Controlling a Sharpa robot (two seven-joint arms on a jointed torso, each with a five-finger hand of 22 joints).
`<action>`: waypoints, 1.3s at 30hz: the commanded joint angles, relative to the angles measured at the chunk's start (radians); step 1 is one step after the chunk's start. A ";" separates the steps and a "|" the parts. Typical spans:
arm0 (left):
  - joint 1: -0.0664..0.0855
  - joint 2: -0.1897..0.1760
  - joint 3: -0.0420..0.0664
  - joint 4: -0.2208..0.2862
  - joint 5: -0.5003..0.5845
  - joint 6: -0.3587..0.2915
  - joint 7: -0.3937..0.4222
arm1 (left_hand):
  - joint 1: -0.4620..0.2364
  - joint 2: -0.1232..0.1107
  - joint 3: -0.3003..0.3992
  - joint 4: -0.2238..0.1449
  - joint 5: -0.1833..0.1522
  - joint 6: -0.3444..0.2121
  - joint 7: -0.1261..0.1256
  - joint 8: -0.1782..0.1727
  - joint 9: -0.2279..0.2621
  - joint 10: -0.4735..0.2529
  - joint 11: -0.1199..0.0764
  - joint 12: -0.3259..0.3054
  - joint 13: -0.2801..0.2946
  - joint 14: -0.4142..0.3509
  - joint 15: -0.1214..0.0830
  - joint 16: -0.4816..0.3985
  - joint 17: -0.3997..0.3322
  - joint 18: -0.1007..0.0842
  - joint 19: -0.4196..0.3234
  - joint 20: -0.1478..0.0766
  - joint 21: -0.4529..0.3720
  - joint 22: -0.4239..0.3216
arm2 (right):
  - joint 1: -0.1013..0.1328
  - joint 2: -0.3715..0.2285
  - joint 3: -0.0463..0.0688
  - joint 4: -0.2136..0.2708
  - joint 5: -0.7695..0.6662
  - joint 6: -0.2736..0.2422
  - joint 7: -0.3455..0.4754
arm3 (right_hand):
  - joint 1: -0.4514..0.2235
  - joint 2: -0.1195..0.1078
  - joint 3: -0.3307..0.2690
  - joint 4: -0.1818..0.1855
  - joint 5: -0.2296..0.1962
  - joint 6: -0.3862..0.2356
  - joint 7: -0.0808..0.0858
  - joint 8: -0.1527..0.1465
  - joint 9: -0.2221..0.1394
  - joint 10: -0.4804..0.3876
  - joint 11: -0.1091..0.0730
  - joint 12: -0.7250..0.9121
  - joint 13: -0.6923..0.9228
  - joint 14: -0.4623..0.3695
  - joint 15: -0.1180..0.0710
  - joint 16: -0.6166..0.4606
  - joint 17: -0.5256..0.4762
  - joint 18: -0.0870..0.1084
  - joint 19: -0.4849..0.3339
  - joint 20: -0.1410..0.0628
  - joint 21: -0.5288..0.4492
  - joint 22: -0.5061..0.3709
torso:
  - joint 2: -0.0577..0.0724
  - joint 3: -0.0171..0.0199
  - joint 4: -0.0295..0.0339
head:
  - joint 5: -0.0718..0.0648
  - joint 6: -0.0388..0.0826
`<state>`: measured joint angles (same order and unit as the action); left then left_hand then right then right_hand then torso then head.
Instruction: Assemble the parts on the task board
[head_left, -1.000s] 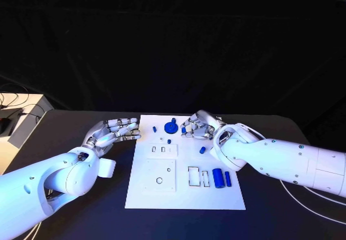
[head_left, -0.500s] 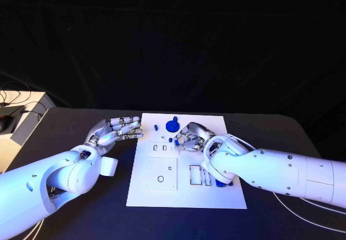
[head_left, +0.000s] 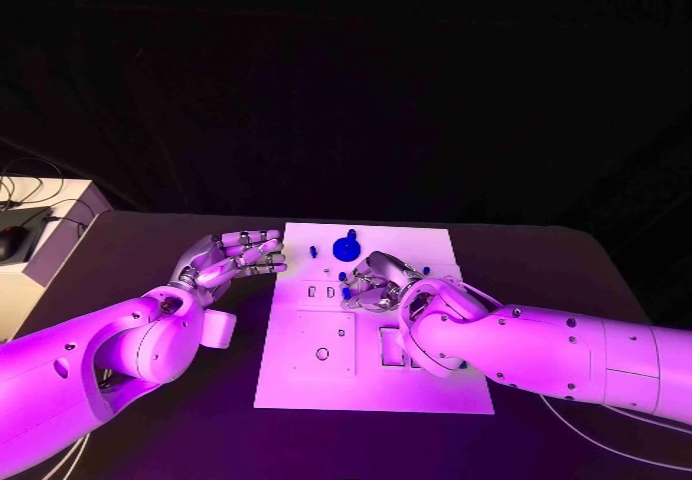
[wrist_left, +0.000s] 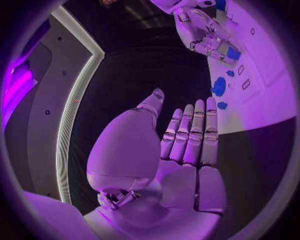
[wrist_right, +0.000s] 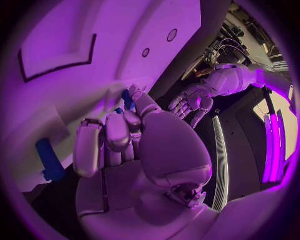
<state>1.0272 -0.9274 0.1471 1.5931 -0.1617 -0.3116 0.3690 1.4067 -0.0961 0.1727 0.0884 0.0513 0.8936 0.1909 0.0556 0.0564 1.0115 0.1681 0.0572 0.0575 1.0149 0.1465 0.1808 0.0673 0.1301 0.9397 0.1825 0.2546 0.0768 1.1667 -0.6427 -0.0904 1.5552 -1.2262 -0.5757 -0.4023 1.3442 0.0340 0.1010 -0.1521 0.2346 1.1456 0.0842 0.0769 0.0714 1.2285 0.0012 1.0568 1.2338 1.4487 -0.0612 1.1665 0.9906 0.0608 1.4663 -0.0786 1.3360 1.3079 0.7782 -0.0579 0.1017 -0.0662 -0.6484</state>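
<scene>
Head view puts the right robot hand (head_left: 378, 283) over the white rectangular task board (head_left: 433, 385) – pinching a small blue part (wrist_right: 127, 98), seemingly to seat it in a slot – while the left robot hand (head_left: 231, 258) hovers above the black bench (head_left: 144, 250).

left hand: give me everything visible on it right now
The left hand is silver and metallic-looking, on a white arm. It sits beside the left edge of the white board, above the black table. Its fingers lie straight and close together in the left wrist view, thumb apart. It holds nothing and touches no part.
</scene>
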 joint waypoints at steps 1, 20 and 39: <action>0.000 0.001 0.001 0.001 -0.002 0.019 0.004 | -0.001 0.009 -0.003 -0.003 0.001 -0.007 -0.001 0.002 0.001 -0.003 0.004 0.003 0.001 -0.005 0.002 -0.005 -0.001 -0.012 -0.007 0.000 0.003 -0.001 | -0.002 -0.002 0.000 0.005 -0.016 0.000 -0.022 | -0.011 -0.001 0.001 -0.001 0.004 0.024 0.015 0.003 0.001 0.007 0.000 0.003 0.000 -0.001 -0.008 -0.005 -0.001 -0.007 0.081 -0.005 -0.007 0.198 | 0.000 -0.0004 -0.0021 | 0.002 -0.001; 0.000 0.005 0.001 -0.005 -0.002 0.021 0.003 | -0.001 0.009 -0.004 -0.001 0.001 -0.009 0.000 0.002 0.001 -0.004 0.005 0.003 0.001 -0.006 0.002 -0.005 -0.001 -0.012 -0.007 0.000 0.002 -0.001 | -0.008 -0.009 0.000 0.015 -0.106 -0.076 -0.049 | -0.019 -0.008 -0.003 0.004 0.015 0.024 0.013 0.003 0.001 0.009 -0.001 0.005 0.001 -0.001 -0.008 -0.002 -0.004 -0.007 0.082 -0.005 -0.005 0.198 | 0.000 -0.0001 -0.0015 | 0.001 -0.002; 0.000 0.005 0.001 -0.005 -0.002 0.022 0.003 | -0.001 0.009 -0.004 -0.001 0.001 -0.009 0.000 0.002 0.001 -0.004 0.005 0.003 0.001 -0.006 0.002 -0.005 -0.001 -0.012 -0.007 0.000 0.002 -0.001 | -0.017 0.016 0.000 -0.032 -0.145 -0.063 -0.064 | -0.035 -0.017 -0.016 0.025 0.012 0.023 0.012 0.002 0.001 0.010 -0.001 0.005 0.001 -0.002 -0.008 0.001 -0.007 -0.007 0.083 -0.005 -0.004 0.199 | -0.001 -0.0006 0.0002 | 0.000 -0.003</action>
<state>1.0272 -0.9244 0.1472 1.5868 -0.1617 -0.3075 0.3670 1.4067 -0.0961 0.1727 0.0884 0.0513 0.8936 0.1909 0.0556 0.0565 1.0115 0.1681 0.0572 0.0575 1.0149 0.1466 0.1808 0.0672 0.1300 0.9397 0.1825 0.2546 0.0768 1.1515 -0.6287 -0.0896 1.5271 -1.3454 -0.6435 -0.4555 1.3191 0.0172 0.0827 -0.1338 0.2461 1.1509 0.0813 0.0770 0.0714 1.2346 0.0002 1.0569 1.2344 1.4451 -0.0647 1.1666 0.9844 0.0607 1.4660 -0.0783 1.3322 1.3073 0.7782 -0.0579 0.1011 -0.0660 -0.6508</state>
